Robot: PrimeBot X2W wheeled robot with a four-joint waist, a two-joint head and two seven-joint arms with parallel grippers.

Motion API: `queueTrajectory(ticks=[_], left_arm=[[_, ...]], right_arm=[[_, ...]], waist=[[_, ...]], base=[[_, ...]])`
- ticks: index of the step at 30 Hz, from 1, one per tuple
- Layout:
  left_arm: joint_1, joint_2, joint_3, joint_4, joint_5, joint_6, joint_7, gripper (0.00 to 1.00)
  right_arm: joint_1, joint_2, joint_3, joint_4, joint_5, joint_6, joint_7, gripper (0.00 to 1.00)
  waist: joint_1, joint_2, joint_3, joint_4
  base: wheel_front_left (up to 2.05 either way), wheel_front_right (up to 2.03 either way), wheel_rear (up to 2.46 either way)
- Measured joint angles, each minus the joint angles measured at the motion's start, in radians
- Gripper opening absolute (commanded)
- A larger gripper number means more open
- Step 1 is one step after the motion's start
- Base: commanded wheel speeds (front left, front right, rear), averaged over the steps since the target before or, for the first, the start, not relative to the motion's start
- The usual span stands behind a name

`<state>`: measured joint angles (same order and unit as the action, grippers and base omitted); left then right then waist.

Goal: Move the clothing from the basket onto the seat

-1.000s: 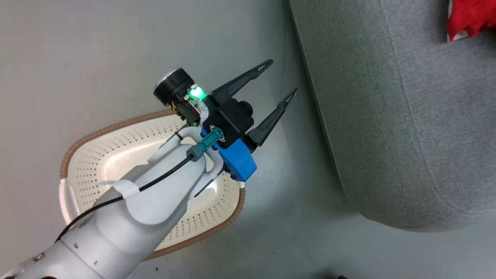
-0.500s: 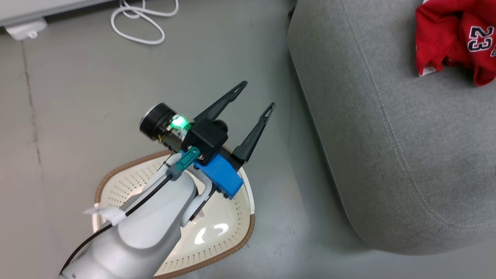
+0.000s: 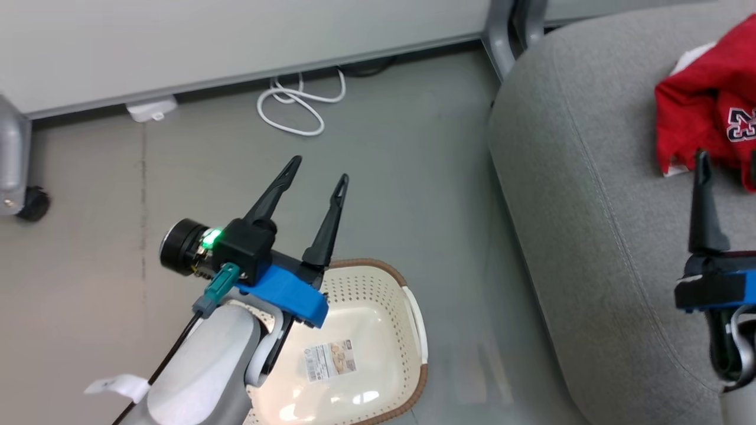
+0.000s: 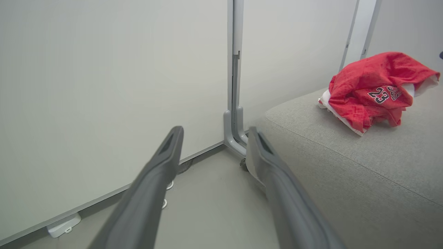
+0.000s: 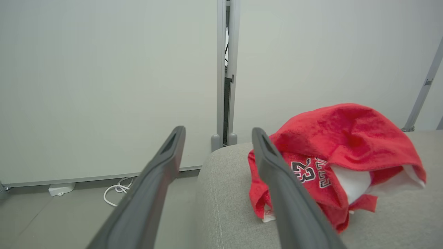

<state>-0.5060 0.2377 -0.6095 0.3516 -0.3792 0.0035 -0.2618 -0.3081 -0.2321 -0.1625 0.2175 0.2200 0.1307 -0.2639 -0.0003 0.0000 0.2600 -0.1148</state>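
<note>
From the head, the left gripper [image 3: 319,167] hangs over the floor [image 3: 413,147] by the far edge of the basket [image 3: 361,262], its two fingers spread apart with nothing between them. The basket sits on the floor beside the seat [image 3: 590,236], and a paper label [image 3: 329,359] shows on its bottom. The red clothing [image 3: 703,118] lies in a heap on the seat. The right gripper [image 3: 726,162] is over the seat, just beside the heap. From the left wrist, the fingers stand wide, and the clothing rests on the seat, off to the right. From the right wrist, the fingers are wide too, holding nothing, with the clothing close behind one finger.
</note>
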Motion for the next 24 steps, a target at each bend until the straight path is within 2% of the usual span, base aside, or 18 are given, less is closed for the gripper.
queueTrajectory(ticks=[14,24], left_arm=[[0.179,-0.03,0.202,-0.048,0.068,-0.004,0.0,1.0],[0.294,-0.054,0.309,-0.065,0.104,-0.013,0.0,1.0]], right_arm=[[0.103,0.069,0.062,-0.091,-0.052,0.0,0.0,1.0],[0.201,0.107,0.094,-0.119,-0.068,0.0,0.0,1.0]], waist=[[0.0001,0.0,-0.137,0.11],[0.0001,0.0001,-0.222,0.146]], base=[[0.0,0.0,0.0],[0.0,0.0,0.0]])
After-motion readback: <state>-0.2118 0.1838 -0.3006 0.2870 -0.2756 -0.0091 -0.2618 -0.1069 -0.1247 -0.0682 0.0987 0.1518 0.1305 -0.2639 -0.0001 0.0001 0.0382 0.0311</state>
